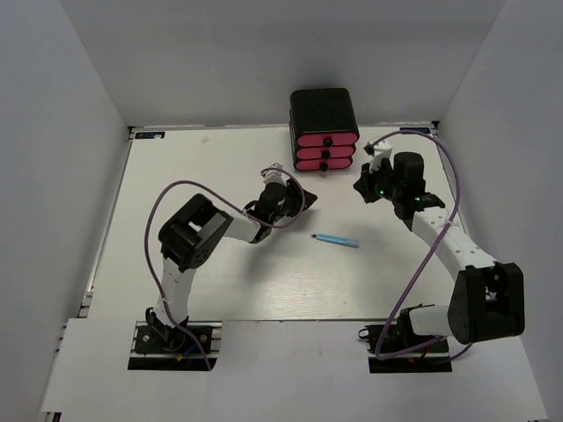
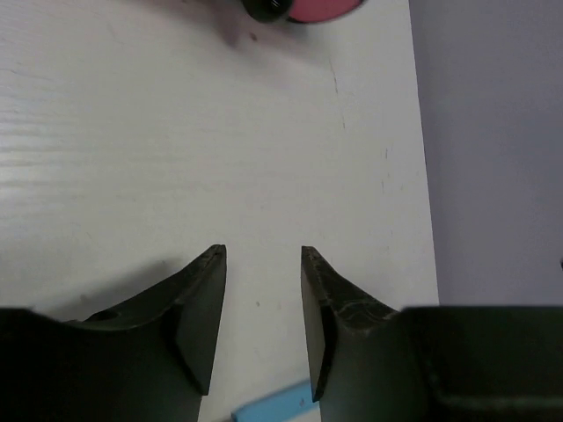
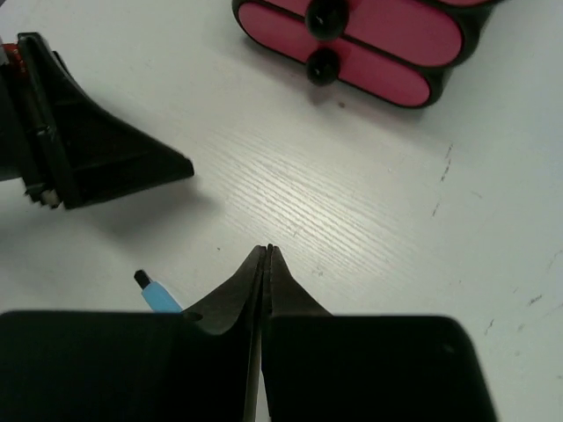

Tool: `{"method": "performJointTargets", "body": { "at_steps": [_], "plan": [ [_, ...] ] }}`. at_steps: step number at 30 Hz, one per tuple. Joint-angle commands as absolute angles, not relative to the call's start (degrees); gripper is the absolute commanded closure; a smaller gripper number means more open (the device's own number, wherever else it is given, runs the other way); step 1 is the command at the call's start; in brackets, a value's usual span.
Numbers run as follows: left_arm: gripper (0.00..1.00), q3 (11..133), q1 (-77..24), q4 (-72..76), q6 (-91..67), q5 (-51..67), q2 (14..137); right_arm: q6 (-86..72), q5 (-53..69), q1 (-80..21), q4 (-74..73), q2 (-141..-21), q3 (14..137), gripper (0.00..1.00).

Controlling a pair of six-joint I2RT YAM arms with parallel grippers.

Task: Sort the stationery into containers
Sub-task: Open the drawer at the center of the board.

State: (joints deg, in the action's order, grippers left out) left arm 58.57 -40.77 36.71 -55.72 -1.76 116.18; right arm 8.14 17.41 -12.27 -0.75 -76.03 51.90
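The black cabinet (image 1: 324,110) stands at the table's back with three hot-pink drawers (image 1: 325,153), all pushed in. Only one stationery item shows: a light blue marker (image 1: 337,240) lying flat mid-table; the others are out of view. My left gripper (image 1: 305,197) is open and empty, low over the table, left of the cabinet. In the left wrist view (image 2: 262,253) the marker's end (image 2: 274,404) lies just behind the jaws. My right gripper (image 1: 363,188) is shut and empty, right of the drawers. The right wrist view shows it (image 3: 268,251), the drawers (image 3: 369,40) and the marker's tip (image 3: 157,293).
White walls enclose the table on three sides. The left gripper's finger (image 3: 106,163) shows in the right wrist view, apart from the right gripper. A pink drawer edge (image 2: 318,9) shows at the top of the left wrist view.
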Motion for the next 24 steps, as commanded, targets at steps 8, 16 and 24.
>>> {"method": "performJointTargets", "body": {
  "at_steps": [8,16,24],
  "plan": [
    [0.4,71.1,-38.5,51.6,-66.3,-7.1,130.9,5.5,20.9,-7.0,-1.3,-72.2,50.5,1.0],
    [0.34,80.6,-37.4,48.0,-68.1,-8.2,137.8,5.2,21.0,-5.6,-0.8,-71.5,50.0,1.0],
    [0.33,88.5,-36.9,41.3,-69.3,-9.8,141.9,5.2,21.2,-4.5,-0.8,-71.9,49.7,1.0]
  ]
}}
